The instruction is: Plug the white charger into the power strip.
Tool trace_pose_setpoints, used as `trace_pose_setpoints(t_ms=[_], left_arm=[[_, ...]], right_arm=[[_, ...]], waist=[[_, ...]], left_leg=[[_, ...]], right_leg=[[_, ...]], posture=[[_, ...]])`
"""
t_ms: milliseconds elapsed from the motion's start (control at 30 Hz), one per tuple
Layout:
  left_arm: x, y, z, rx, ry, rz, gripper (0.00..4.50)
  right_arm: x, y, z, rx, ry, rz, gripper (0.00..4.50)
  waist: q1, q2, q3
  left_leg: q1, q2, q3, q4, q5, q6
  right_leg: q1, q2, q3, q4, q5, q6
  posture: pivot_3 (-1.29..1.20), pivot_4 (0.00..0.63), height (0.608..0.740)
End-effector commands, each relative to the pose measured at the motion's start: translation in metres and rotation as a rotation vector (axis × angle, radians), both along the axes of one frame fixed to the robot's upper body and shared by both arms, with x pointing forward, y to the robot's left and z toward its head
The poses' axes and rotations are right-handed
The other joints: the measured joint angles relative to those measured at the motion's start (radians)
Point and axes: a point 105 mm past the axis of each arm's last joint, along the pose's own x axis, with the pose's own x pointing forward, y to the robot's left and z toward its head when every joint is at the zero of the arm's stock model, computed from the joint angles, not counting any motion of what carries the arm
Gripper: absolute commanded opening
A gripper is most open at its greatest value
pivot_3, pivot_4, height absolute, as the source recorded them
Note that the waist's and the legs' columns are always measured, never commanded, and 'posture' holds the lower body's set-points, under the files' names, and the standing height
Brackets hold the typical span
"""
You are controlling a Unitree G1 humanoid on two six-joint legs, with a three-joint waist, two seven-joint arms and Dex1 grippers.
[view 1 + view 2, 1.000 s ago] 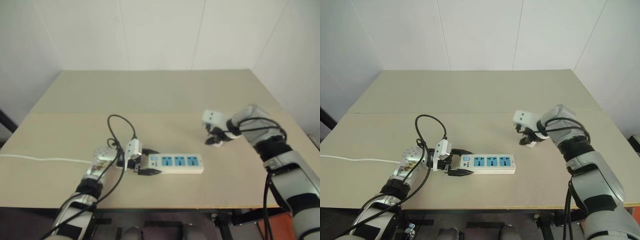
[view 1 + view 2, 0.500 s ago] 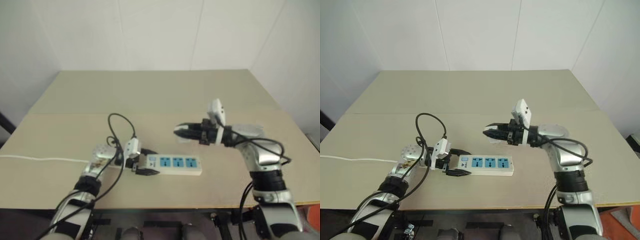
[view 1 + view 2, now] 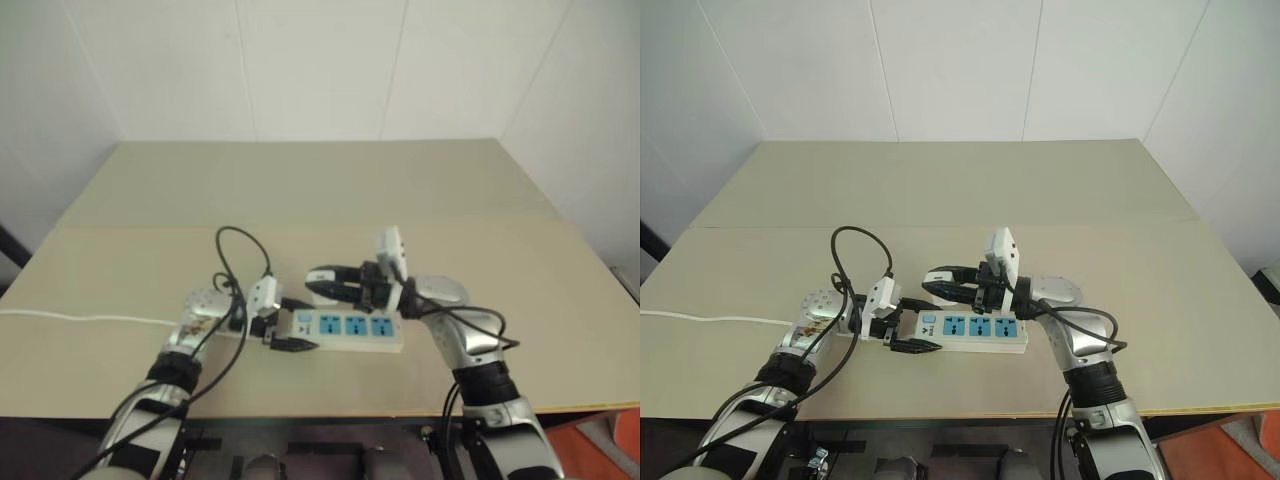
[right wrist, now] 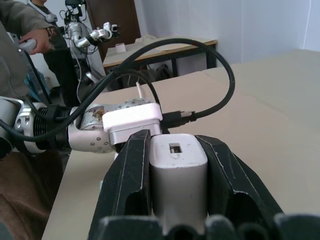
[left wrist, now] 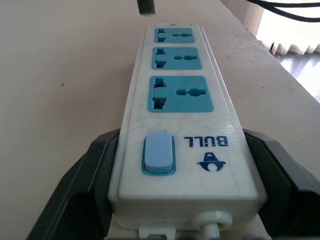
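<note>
Right gripper (image 4: 178,200) is clenching the white charger (image 4: 178,172) — light, rigid, likely slippery — by its sides; left gripper (image 5: 175,200) is clamping the power strip (image 5: 177,125) at its switch end.

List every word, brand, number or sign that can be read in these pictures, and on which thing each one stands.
"BULL": on the switch end of the power strip, beside the blue rocker switch; it appears upside down in the left wrist view.
Small blue logo mark next to that word: a figure, not letters.
Power symbol on the rocker switch: very faint.
White charger: no readable text.
</note>
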Motion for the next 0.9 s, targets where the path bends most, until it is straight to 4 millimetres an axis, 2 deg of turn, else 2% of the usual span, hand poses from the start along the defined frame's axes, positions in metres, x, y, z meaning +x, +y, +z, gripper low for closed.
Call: trace_pose_setpoints(t_ms=[33,433,900], left_arm=[[-0.007,0.004,-0.012,0.039,0.037,0.008,3.28],[-0.014,0.006,-0.015,0.035,0.047,0.026,3.28],[-0.018,0.009,-0.015,0.043,0.055,0.027,3.28]], right_arm=[[-0.003,0.002,0.007,0.020,-0.060,0.016,1.17],[-0.006,0.009,-0.020,0.000,-0.018,0.019,1.17],[0.010,-0.001,-0.027,-0.012,-0.018,-0.047,1.17]], waist=[[0.000,0.000,0.000],[-0.001,0.000,0.000],[-0.013,0.000,0.000]], left_leg=[[0.000,0.000,0.000,0.000,0.000,0.000],[0.001,0.000,0.000,0.000,0.000,0.000],[0.002,0.000,0.000,-0.001,0.000,0.000]], right_leg=[[0.000,0.000,0.000,0.000,0.000,0.000],[0.000,0.000,0.000,-0.001,0.000,0.000],[0.001,0.000,0.000,0.000,0.000,0.000]], posture=[[0.00,0.150,0.740],[0.00,0.150,0.740],[0.00,0.150,0.740]])
